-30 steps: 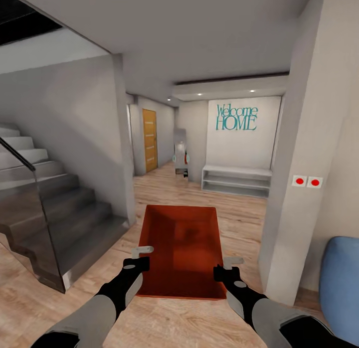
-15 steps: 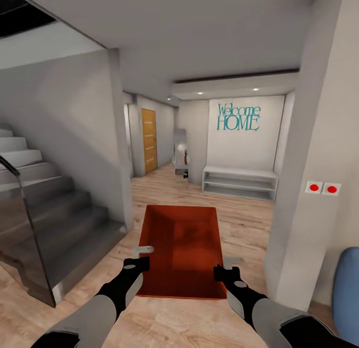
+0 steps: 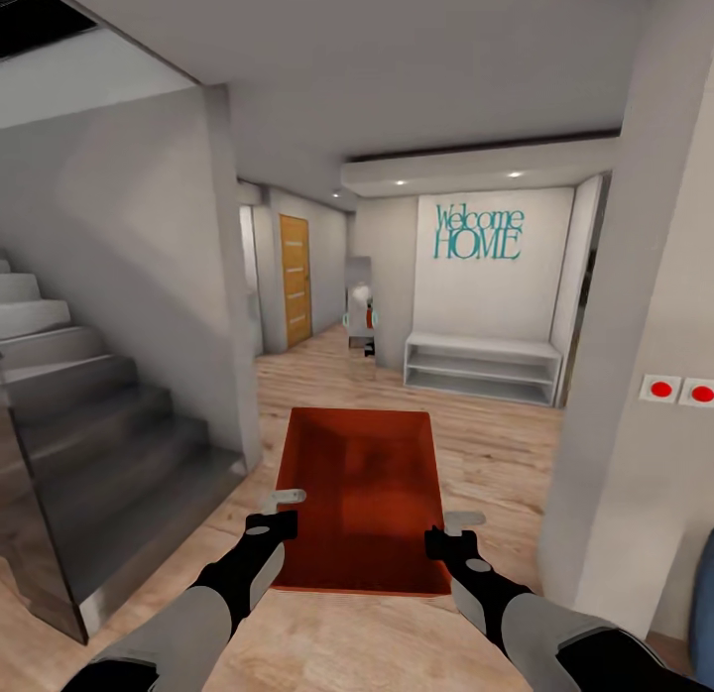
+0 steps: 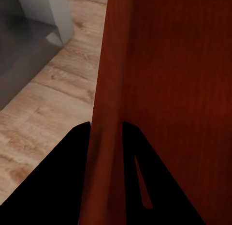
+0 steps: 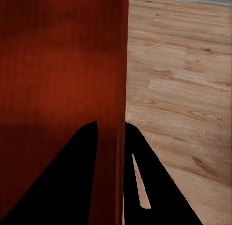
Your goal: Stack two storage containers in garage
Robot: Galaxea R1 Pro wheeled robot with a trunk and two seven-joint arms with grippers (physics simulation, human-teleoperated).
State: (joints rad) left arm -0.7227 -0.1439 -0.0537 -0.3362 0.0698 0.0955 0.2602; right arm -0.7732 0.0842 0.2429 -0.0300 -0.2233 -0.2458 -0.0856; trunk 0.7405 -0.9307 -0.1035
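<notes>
Wood floor (image 3: 496, 454), stairs (image 3: 89, 424), hallway.

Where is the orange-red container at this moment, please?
In the head view the container is low and central, carried over the wood floor between the left tool and the right tool, with the stairs to its left.

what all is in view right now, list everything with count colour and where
storage container: one, orange-red, held up in front of the robot over the wood floor
stairs: one flight, grey, at the left
door: one, orange wood, far down the hall
welcome home sign: one, teal, on the far white wall
shelf: one, white, under the sign
wall switches: two, red on white, on the wall at the right
left gripper: one, black with grey fingers, shut on the container's left wall
right gripper: one, same colours, shut on the right wall
</notes>
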